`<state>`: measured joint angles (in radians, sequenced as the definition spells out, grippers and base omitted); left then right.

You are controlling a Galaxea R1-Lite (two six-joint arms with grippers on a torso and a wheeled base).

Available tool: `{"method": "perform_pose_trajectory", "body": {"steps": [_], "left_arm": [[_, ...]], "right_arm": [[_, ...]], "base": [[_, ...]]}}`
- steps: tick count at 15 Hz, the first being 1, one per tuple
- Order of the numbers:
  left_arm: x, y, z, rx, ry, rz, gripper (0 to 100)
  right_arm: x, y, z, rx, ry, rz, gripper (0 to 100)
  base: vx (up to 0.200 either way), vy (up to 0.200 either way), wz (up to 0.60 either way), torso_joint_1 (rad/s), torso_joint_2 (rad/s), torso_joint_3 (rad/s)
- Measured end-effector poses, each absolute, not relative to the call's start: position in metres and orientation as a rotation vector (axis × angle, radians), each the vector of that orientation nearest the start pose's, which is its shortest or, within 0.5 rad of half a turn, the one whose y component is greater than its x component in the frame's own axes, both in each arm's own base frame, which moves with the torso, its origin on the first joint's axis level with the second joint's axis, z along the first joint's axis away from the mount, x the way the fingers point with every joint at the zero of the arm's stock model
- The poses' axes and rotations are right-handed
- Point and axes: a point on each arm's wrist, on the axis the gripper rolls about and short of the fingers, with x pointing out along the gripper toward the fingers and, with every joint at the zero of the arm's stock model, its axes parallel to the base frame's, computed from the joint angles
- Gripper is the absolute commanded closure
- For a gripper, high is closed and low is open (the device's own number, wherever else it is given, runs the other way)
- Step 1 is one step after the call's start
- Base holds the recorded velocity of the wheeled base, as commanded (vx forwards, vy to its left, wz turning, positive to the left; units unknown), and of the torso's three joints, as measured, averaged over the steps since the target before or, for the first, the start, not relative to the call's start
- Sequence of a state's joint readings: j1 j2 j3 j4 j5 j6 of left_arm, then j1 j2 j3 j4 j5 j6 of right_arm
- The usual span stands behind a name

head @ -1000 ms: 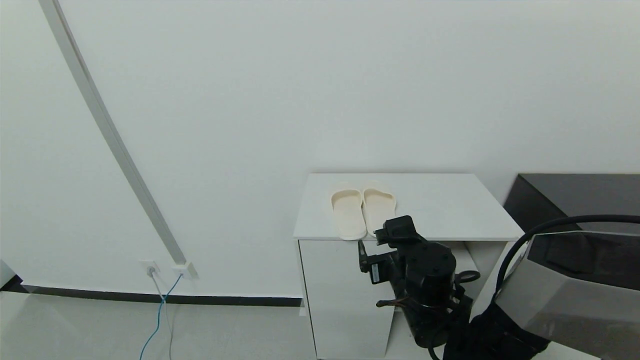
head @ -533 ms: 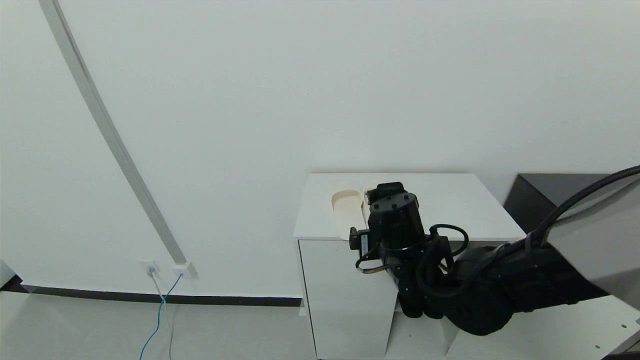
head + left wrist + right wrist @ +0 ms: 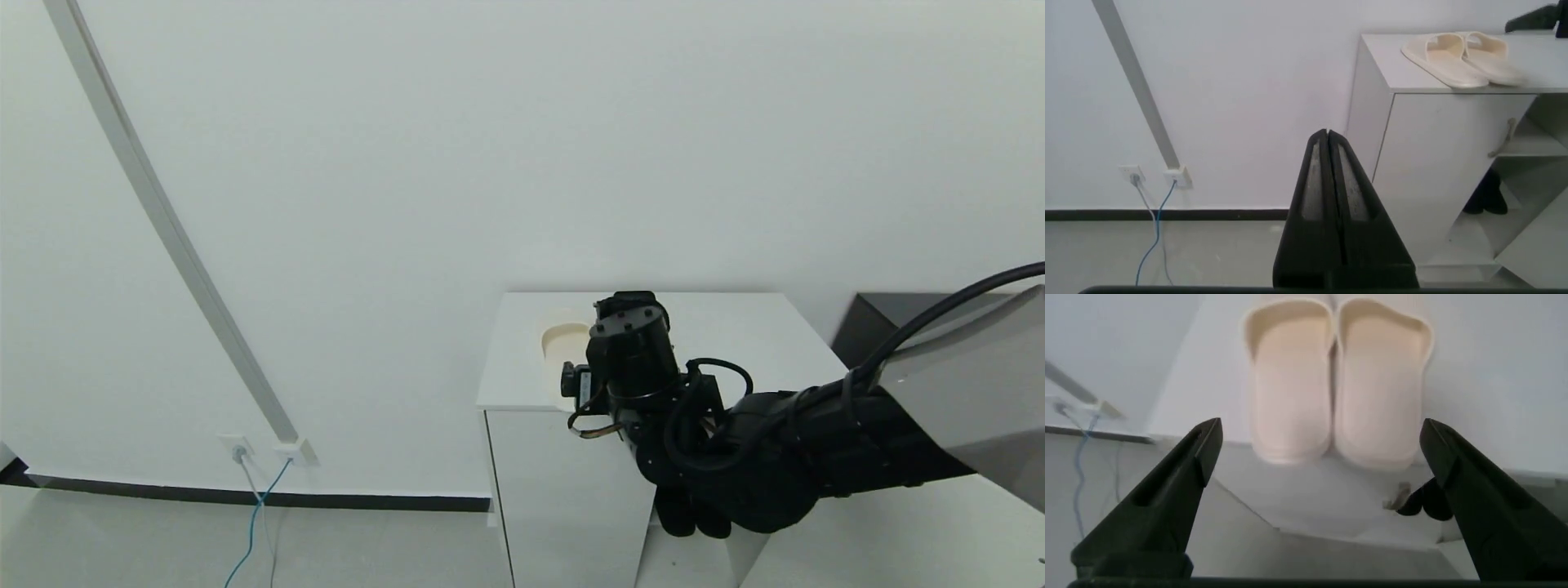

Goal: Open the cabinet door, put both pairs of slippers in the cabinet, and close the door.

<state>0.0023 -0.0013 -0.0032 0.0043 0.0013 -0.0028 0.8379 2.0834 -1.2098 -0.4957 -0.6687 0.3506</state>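
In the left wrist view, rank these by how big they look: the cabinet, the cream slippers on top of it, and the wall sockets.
1. cabinet, by far the largest
2. cream slippers
3. wall sockets, smallest

The gaps are wide, so nearness to the camera does not blur the order.

Looks like a home entryway: plain white wall, low white shoe cabinet against it, cream slippers on top, wall sockets above dark skirting, glossy grey floor.
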Motion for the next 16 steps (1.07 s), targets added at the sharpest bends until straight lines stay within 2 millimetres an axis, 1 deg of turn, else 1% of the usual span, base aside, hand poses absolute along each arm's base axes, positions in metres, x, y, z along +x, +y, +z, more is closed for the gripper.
{"method": "perform_pose_trajectory", "body": {"steps": [4,8,10,12,16], "left_arm": [[-0.023,0.0,0.076,-0.003,-0.001,0.004,100],[-0.023,0.0,0.076,-0.003,-0.001,0.005,100],[-0.023,0.0,0.076,-0.003,-0.002,0.005,100],[-0.023,0.0,0.076,-0.003,-0.001,0.005,100],[-0.023,0.0,0.076,-0.003,-0.002,0.005,100]], "right_arm": [[0.286,0.298,0.116,0.085,0.316,0.111,0],[0.292,0.302,0.094,0.056,0.33,0.109,0],[0.303,0.302,0.086,0.047,0.295,0.112,0],[0.32,0.303,0.079,0.025,0.251,0.103,0],[0.352,0.305,0.066,0.029,0.235,0.096,0]], "base": [[0.0,0.0,0.0,0.0,0.0,0.0],[0.0,0.0,0.0,0.0,0.0,0.0],[0.0,0.0,0.0,0.0,0.0,0.0],[0.0,0.0,0.0,0.0,0.0,0.0],[0.0,0.0,0.0,0.0,0.0,0.0]]}}
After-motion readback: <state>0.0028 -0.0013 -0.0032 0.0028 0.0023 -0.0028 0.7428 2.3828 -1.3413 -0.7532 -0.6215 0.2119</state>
